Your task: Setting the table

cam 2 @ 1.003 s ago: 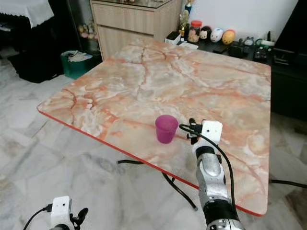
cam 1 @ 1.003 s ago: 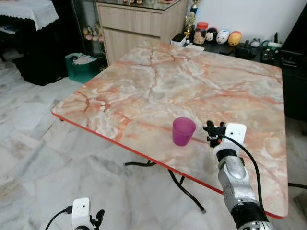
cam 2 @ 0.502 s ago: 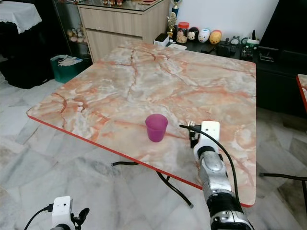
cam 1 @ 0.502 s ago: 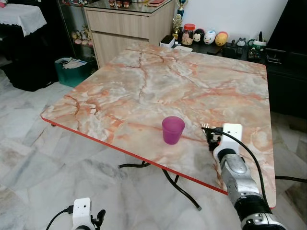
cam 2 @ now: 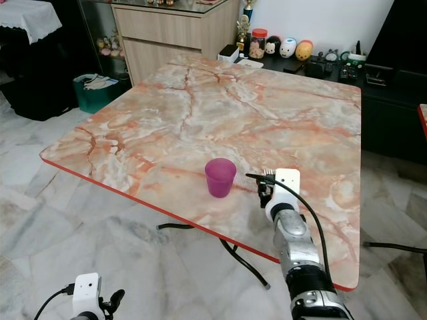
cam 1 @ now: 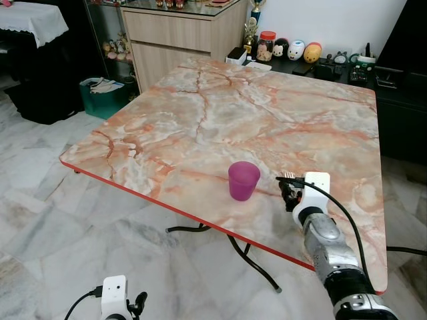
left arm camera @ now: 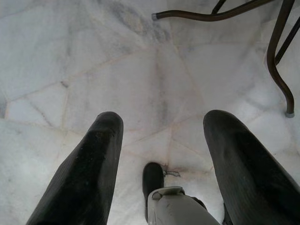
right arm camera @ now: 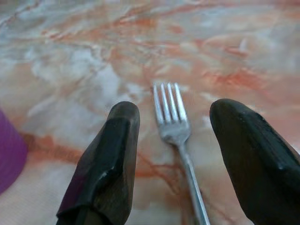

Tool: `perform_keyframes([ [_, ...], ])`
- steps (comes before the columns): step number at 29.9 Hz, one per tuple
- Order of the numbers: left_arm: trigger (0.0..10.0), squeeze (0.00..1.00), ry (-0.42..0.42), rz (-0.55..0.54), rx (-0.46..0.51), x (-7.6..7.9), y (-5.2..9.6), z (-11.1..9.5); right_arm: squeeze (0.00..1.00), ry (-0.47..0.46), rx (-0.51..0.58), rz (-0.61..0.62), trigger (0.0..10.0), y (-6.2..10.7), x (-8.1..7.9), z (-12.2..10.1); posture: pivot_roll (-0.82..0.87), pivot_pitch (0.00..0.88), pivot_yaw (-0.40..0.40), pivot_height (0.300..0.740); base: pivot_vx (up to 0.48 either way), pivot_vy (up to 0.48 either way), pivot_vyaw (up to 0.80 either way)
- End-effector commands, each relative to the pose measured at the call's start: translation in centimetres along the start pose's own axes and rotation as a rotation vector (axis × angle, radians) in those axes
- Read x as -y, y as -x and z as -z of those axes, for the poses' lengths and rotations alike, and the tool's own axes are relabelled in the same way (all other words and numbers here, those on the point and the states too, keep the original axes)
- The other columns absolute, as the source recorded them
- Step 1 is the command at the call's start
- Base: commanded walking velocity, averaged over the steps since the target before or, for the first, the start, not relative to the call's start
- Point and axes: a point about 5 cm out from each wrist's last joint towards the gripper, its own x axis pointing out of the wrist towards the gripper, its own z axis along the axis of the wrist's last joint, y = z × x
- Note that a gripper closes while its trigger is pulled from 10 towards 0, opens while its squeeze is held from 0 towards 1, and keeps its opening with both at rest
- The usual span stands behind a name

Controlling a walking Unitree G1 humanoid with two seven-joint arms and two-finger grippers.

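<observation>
- One purple cup (cam 1: 243, 181) stands upright on the marble worktop (cam 1: 220, 113), near the front edge with its red trim.
- One metal fork (right arm camera: 176, 126) lies flat on the worktop just to the right of the cup, apart from it, tines pointing away from the robot.
- The right arm reaches forward over the worktop's front edge, a black cable looping along it; the right gripper (right arm camera: 180, 140) sits low over the fork with its fingers (right arm camera: 110, 159) spread wide, one on each side of the fork and neither touching it.
- The left arm hangs low beside the robot; the left gripper (left arm camera: 161, 145) points down at the floor, its fingers (left arm camera: 89, 168) parted and holding nothing.
- The worktop is square, pink-and-cream veined marble on a dark bent-metal leg frame (left arm camera: 276, 56).
- The floor (cam 1: 60, 220) is pale grey-veined marble tile.
- Beyond the worktop stands one wooden cabinet (cam 1: 180, 37), a green bin (cam 1: 103, 97) stuffed with papers to its left, and a low dark shelf carrying a red-lidded jar (cam 1: 267, 45) and three round figurines (cam 1: 297, 50).
- One dark side table with a white lace cloth (cam 1: 30, 17) is at far left.
</observation>
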Motion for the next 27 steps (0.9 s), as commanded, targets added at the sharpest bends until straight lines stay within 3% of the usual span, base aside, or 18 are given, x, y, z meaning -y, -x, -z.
perform_keyframes([
  [1, 10.0, 0.00, 0.007, -0.007, -0.035, -0.3, 0.2, 0.7, 0.00, 0.005, -0.029, -0.010, 10.0, 0.3, 0.2, 0.5, -0.06, 0.000, 0.002, 0.740, 0.000, 0.000, 0.00],
  [12, 10.0, 0.00, 0.009, -0.001, -0.032, -0.1, 0.2, 0.6, 0.00, 0.022, -0.110, -0.031, 10.0, 0.6, -0.1, 1.7, -0.06, 0.000, 0.001, 0.740, 0.000, 0.000, 0.00],
  [27, 10.0, 0.00, 0.011, -0.007, -0.044, -0.5, 0.3, 1.0, 0.00, 0.017, -0.120, -0.007, 10.0, 0.7, 0.4, 1.9, -0.05, 0.000, 0.003, 0.740, 0.000, 0.000, 0.00],
])
